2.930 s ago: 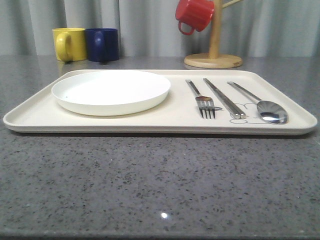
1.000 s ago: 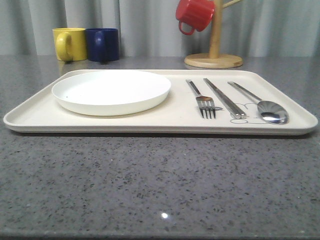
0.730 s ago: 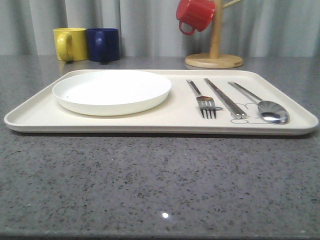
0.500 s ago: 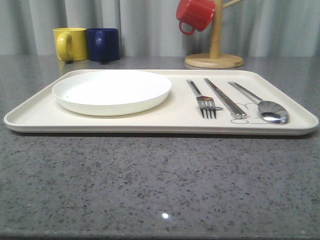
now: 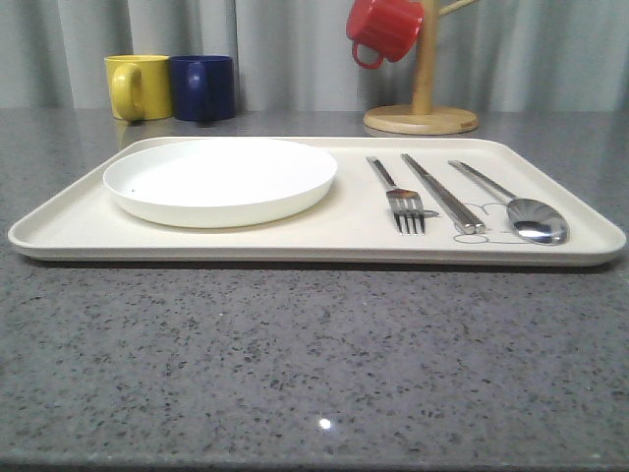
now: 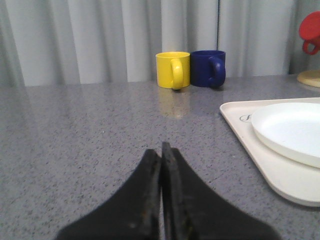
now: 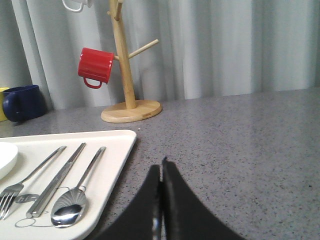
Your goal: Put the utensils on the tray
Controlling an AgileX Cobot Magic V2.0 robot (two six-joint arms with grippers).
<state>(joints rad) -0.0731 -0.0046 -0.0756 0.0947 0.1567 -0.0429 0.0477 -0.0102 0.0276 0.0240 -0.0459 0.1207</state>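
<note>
Grey speckled stone-look tabletop [image 5: 314, 364] takes up the lower half of the front frame; pale grey pleated curtain [image 5: 295, 49] runs across the top behind everything.

Large flat cream rectangular tray w/ rounded corners & low rim [image 5: 59, 231] spans nearly the full width at mid-frame; a bit of grey line drawing shows on its surface under the utensil tips, lower right of tray.

Round white plate [image 5: 220, 180] sits on the tray's left half, centre-left of frame.

Light wooden mug tree w/ round base [image 5: 421, 116] stands upper right, behind the tray's far edge; a red ribbed mug [image 5: 383, 28] hangs from it at top centre-right. Yellow mug [image 5: 138, 87] & dark blue mug [image 5: 203, 88] stand side by side upper left, touching or nearly so; can't tell which.

Utensils all lie on the tray's right half, right of the plate, side by side & apart from each other, handles pointing away from the camera: slim silver four-tined fork [image 5: 397, 194] nearest the plate; pair of straight silver chopsticks [image 5: 442, 194] in the middle, lying together; silver oval-bowled spoon [image 5: 511, 205] furthest right, bowl at the near end.

Left gripper [image 6: 161, 150], black, low centre of the left wrist frame, fingers pressed together w/ nothing between, over bare tabletop beside the tray's edge; right gripper [image 7: 162, 167], black, low centre of the right wrist frame, fingers likewise together & holding nothing, over bare tabletop beside the tray's spoon end.
</note>
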